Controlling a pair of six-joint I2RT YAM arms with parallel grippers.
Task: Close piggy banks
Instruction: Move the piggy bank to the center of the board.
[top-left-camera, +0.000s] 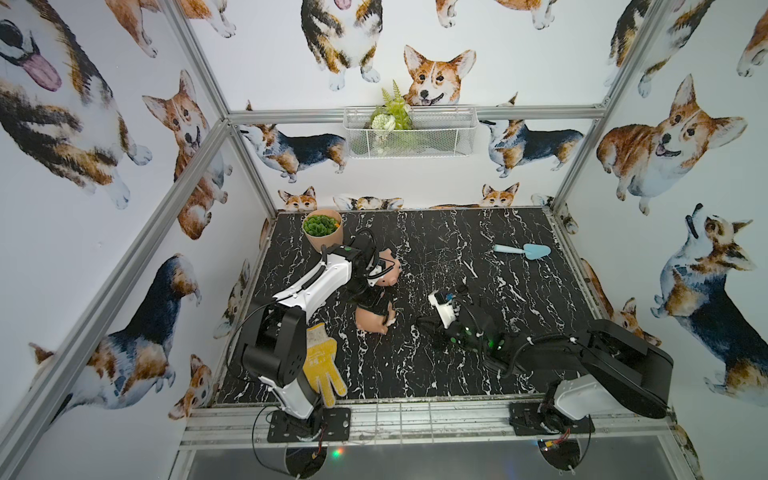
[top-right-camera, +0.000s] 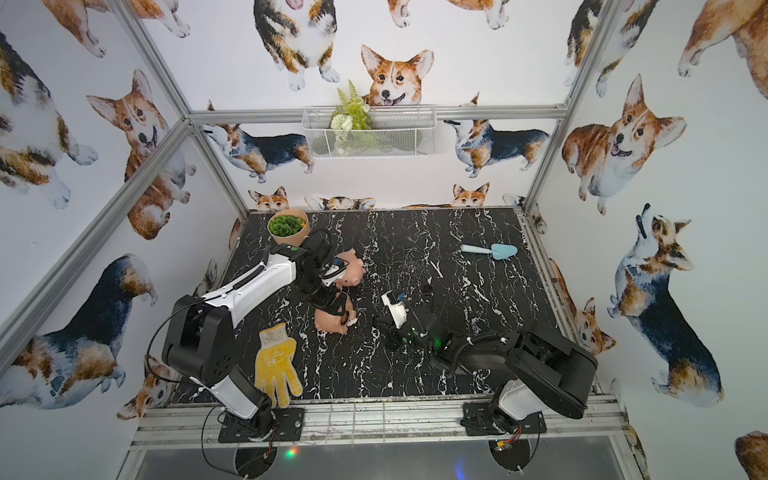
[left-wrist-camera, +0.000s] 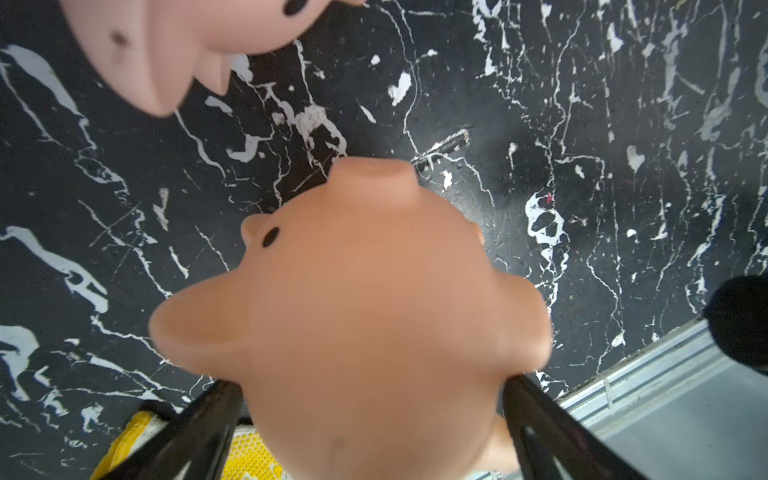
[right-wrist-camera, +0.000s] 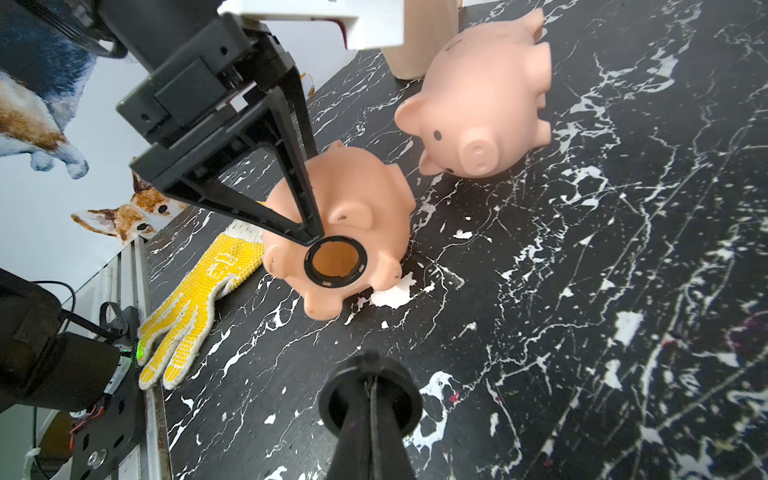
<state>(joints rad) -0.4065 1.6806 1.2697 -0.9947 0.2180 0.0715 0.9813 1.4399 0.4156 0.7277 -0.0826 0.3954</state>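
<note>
Right jaws clamped on black plug (right-wrist-camera: 368, 392). Tan bank (right-wrist-camera: 357, 195) lies on its side just left of them on the surface (right-wrist-camera: 582, 291), belly hole (right-wrist-camera: 336, 261) facing the plug. Left jaws spread wide astride it, gripping both sides. Pink bank (right-wrist-camera: 486, 104) sits just beyond, farther back.

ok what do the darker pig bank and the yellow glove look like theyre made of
Tan-pink piggy bank: probably soft vinyl or plastic, matte; smooth moulded skin with dull highlights, thin wall at the open belly hole.
Glove: knitted off-white fabric, seen at the cuff, with yellow rubbery grip dots, possibly PVC.
</note>
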